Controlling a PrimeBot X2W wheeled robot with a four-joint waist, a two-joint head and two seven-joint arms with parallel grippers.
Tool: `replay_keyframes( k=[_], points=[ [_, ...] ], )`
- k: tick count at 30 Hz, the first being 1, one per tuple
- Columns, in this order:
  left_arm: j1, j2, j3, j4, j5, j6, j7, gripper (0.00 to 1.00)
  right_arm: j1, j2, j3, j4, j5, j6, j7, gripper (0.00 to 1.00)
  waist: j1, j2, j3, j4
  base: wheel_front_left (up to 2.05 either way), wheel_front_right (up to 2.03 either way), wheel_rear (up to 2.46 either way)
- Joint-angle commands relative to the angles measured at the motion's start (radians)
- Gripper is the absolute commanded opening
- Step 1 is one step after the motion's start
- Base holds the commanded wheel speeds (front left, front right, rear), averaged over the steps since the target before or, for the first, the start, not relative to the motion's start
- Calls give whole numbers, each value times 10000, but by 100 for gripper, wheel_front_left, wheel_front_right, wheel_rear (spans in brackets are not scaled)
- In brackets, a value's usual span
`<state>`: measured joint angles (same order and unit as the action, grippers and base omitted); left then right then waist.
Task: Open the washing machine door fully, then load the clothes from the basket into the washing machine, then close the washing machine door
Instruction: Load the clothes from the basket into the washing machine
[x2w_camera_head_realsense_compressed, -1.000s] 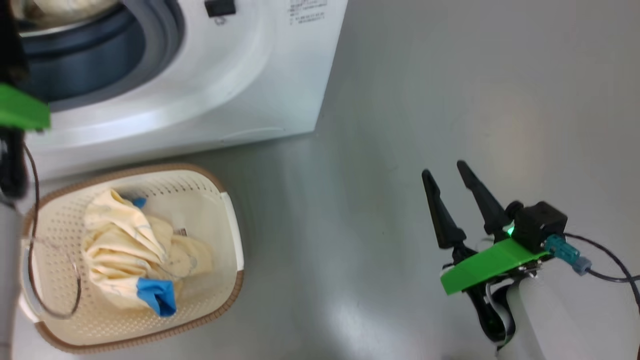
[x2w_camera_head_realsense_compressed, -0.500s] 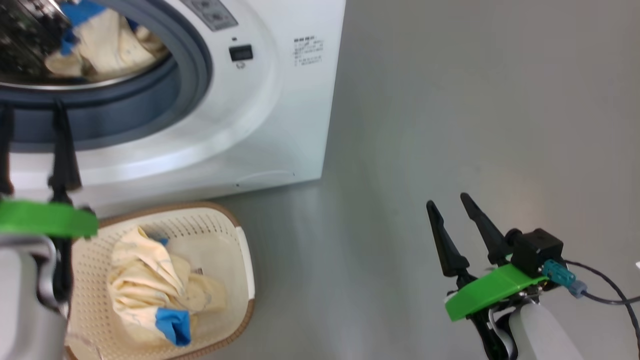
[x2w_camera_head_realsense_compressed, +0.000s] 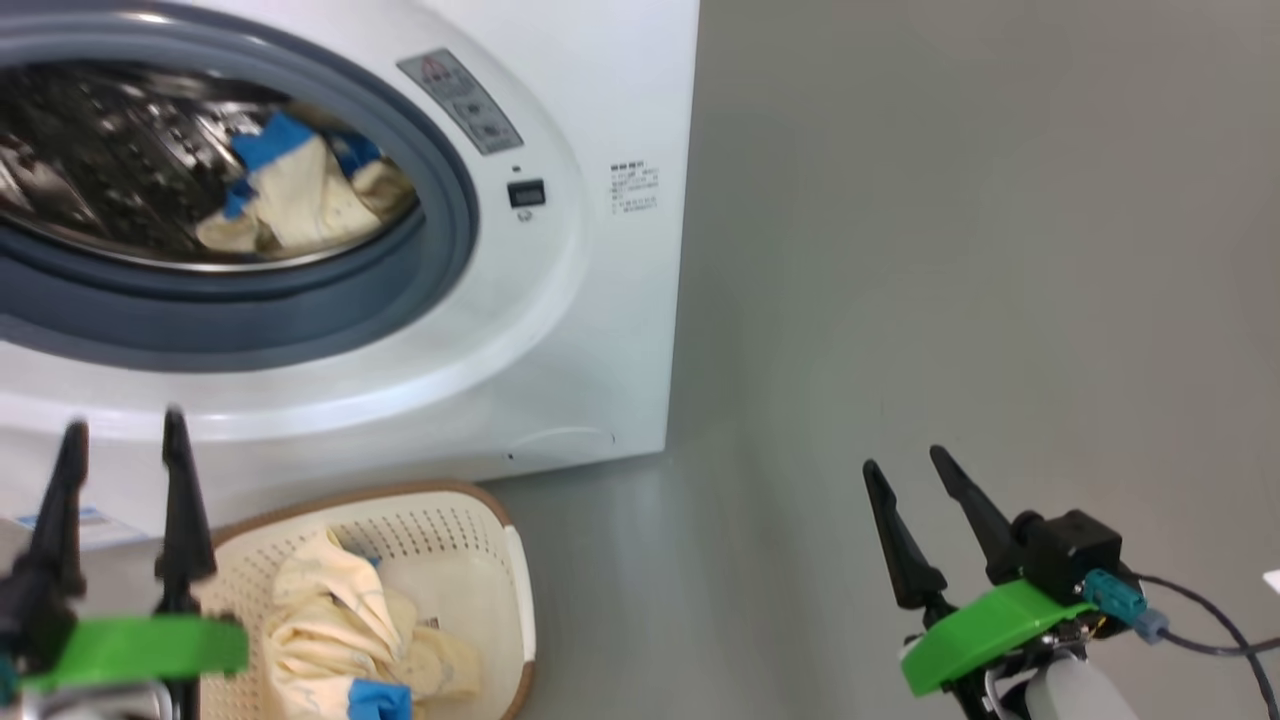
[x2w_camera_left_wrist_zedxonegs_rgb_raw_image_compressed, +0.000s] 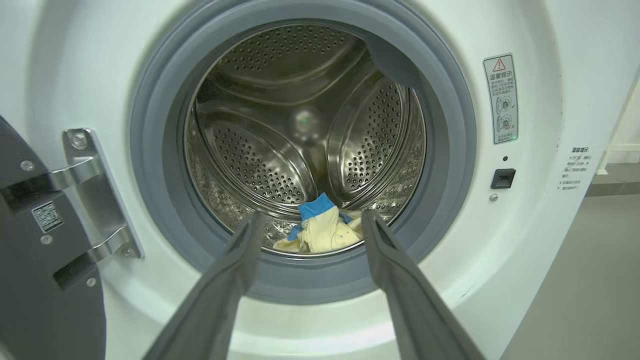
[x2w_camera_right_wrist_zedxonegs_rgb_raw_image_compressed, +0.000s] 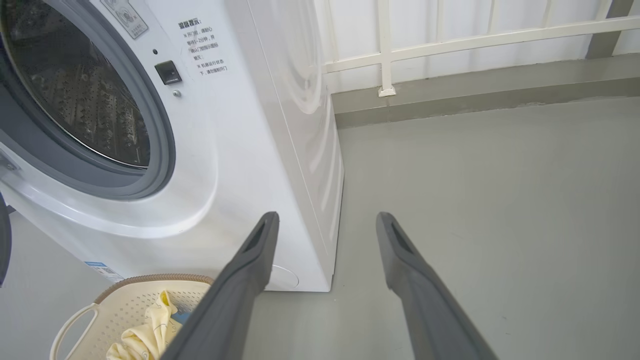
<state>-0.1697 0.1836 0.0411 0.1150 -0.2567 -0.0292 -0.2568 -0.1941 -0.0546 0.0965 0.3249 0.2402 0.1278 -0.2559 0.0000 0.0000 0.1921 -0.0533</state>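
Plainly, the washing machine (x2w_camera_head_realsense_compressed: 600, 330) stands with its mouth uncovered. One cream-yellow garment (x2w_camera_left_wrist_zedxonegs_rgb_raw_image_compressed: 325, 230) with blue trim lies at the bottom front of the steel drum (x2w_camera_left_wrist_zedxonegs_rgb_raw_image_compressed: 280, 125), just behind the grey-blue seal (x2w_camera_left_wrist_zedxonegs_rgb_raw_image_compressed: 450, 150). The basket (x2w_camera_head_realsense_compressed: 465, 545) sits on the floor (x2w_camera_head_realsense_compressed: 950, 250) just before the machine's front. A second garment (x2w_camera_head_realsense_compressed: 340, 620) of the same kind is bunched toward its left side.

The washing machine door (x2w_camera_left_wrist_zedxonegs_rgb_raw_image_compressed: 30, 280) is swung out to the left on its metal hinge (x2w_camera_left_wrist_zedxonegs_rgb_raw_image_compressed: 85, 190), apart from the opening. The left claw (x2w_camera_head_realsense_compressed: 125, 425) hangs open, gripping nothing, before the machine's lower front, with its fingers aimed at the drum mouth. The right claw (x2w_camera_head_realsense_compressed: 904, 460) is likewise spread and holds nothing, well apart to the right over the floor. A warning label (x2w_camera_left_wrist_zedxonegs_rgb_raw_image_compressed: 501, 100) sits right of the seal, and a white railing (x2w_camera_right_wrist_zedxonegs_rgb_raw_image_compressed: 450, 40) runs behind the machine.

The door is cut by the left wrist view's edge, so only a dark slab of it can be made out. The head view's bottom edge cuts off the basket's near end, and the left claw's green mount hides its left side. The head view is blurred, so the garments' print cannot be read.
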Motion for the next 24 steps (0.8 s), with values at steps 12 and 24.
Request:
replay_keyframes(
  k=[12, 24],
  points=[
    [2025, -778, 1280, -1069, 909, -61, -49, 100, 566, 43, 182, -352, -636, 29, -59, 100, 0, 0, -1108, 124, 0, 0, 0],
    [3197, -1219, 1659, -1132, 1203, -64, -49, 100, 718, 44, 166, -480, -668, 29, -59, 100, 0, 0, -1420, -15, 0, 0, 0]
  ],
)
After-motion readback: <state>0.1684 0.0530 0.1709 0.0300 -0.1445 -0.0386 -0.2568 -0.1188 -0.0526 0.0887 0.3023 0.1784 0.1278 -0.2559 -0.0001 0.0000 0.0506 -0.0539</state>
